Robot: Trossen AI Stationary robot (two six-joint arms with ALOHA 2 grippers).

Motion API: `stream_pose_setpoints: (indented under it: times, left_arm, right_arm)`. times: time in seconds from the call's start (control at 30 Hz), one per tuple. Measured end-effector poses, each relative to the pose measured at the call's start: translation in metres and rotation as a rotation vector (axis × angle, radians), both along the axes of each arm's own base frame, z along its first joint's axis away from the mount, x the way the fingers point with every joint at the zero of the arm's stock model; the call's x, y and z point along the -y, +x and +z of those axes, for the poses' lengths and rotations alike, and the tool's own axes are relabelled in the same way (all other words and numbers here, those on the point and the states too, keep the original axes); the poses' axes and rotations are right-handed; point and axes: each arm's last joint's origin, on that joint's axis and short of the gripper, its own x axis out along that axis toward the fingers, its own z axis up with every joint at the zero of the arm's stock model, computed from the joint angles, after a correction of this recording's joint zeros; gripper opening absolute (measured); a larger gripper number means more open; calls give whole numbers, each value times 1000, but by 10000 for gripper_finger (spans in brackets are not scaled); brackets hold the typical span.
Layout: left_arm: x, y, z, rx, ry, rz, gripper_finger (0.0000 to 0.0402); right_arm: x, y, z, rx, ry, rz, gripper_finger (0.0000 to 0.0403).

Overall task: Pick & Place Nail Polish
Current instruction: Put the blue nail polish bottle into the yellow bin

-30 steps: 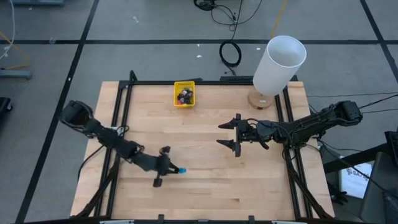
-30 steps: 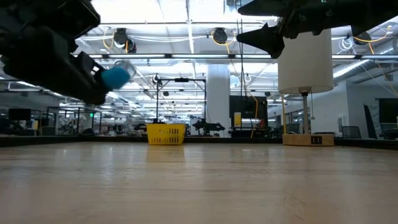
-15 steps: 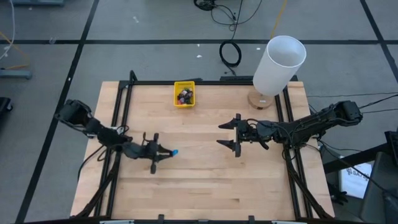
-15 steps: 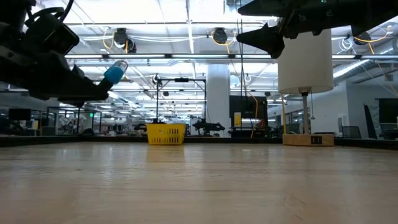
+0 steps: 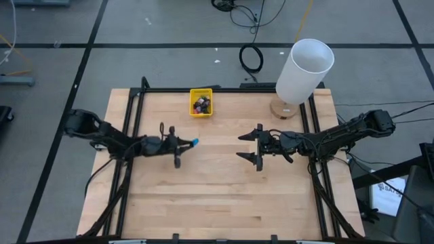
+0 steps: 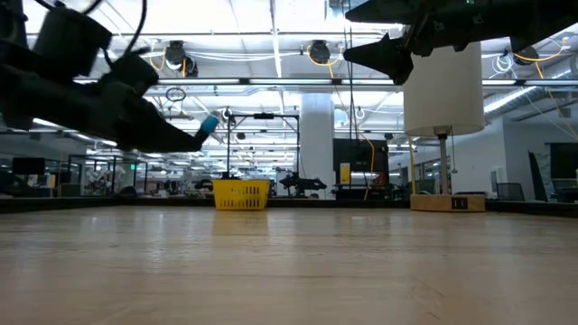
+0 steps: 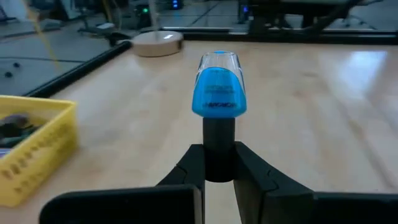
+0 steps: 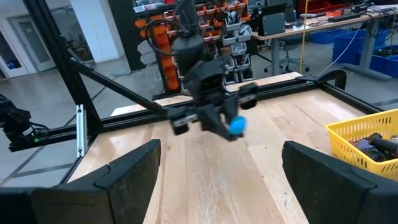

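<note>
Two dark arms over one wooden table (image 5: 224, 196). On the left, left gripper (image 5: 184, 144) raised above the table's left half, fingers (image 7: 194, 168) pinched narrow on the dark cap of one blue nail polish bottle (image 5: 194, 142), blue body sticking out past the fingertips toward the table's middle. Same blue bottle clear in the left wrist view (image 7: 219, 93), cap clamped between both fingers, body pointing away from the wrist; in the low view, well above the wood (image 6: 208, 125).

Toward the back edge, left of centre, one small yellow bin (image 5: 201, 102), holding several more dark-capped bottles (image 5: 201, 104); exact count impossible from above, bottles crowded together and too small to separate. Only a corner of that bin in the left wrist view (image 7: 37, 146), cut off by the frame, contents blurred. Part of it also in the right wrist view (image 8: 367, 146), again cut off.

Right of centre, right gripper (image 5: 258, 147) hanging above the table, fingers spread wide, holding nothing. At the back right corner, one white cylindrical lamp shade (image 5: 304, 70) on a round wooden base (image 5: 283, 109), the base only partly hidden beneath the shade.
</note>
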Motion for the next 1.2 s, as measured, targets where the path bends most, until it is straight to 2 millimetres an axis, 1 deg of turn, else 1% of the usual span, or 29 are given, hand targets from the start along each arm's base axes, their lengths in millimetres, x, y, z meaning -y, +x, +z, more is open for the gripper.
stream_pose_setpoints:
  times: [0.2,0.37,0.5,0.6,0.67,0.87,0.9,0.97,1.03,1.13,1.2]
  left_arm:
    - [-32,1,0,3,-24,30,35]
    - [-53,1,7,64,-29,51,35]
    - [-71,1,10,79,-22,119,35]
    - [-91,8,17,78,-53,211,35]
    - [-108,17,23,32,-86,272,35]
    - [-163,47,44,-290,-169,423,35]
    - [-171,50,46,-325,-188,443,35]
    - [-185,58,52,-339,-202,470,35]
    - [-196,63,55,-360,-222,477,35]
    - [-204,68,55,-402,-269,486,36]
    - [-207,69,58,-405,-307,506,55]
  right_arm:
    - [0,0,0,0,0,0,320]
    - [0,0,0,0,-1,0,320]
    - [0,0,0,0,-4,1,320]
    - [0,0,0,0,-8,1,320]
    - [0,0,0,0,-8,1,320]
    - [0,0,0,0,-8,1,320]
    - [0,0,0,0,-8,1,320]
    - [0,0,0,-1,-8,1,320]
    - [0,0,0,0,-6,0,320]
    - [0,0,0,-2,-4,1,320]
    - [0,0,-1,-11,-4,1,320]
